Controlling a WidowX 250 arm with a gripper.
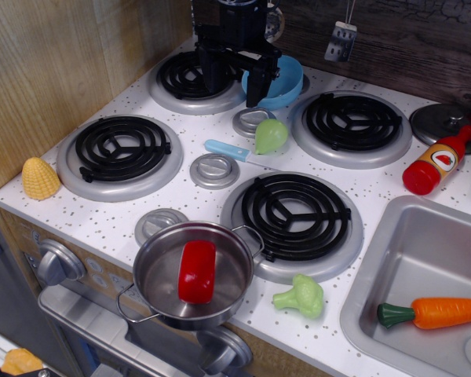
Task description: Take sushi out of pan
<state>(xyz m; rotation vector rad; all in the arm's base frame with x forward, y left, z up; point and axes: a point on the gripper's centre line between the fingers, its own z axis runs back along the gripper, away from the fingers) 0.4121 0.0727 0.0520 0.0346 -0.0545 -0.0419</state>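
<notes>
Red sushi [197, 271] sits in the pan [161, 263] at the bench's front edge, long axis near vertical in frame. Gripper [234, 78] hovers well behind over the rear burner, jaws spread, empty.

Glossy red sushi [197, 271] — shiny steel pan [151, 271] — white speckled countertop [204, 206]

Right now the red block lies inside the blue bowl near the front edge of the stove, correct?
Not quite. The red block lies inside the steel pot near the front edge, as the observation.image view shows. The blue bowl is at the back.
</notes>
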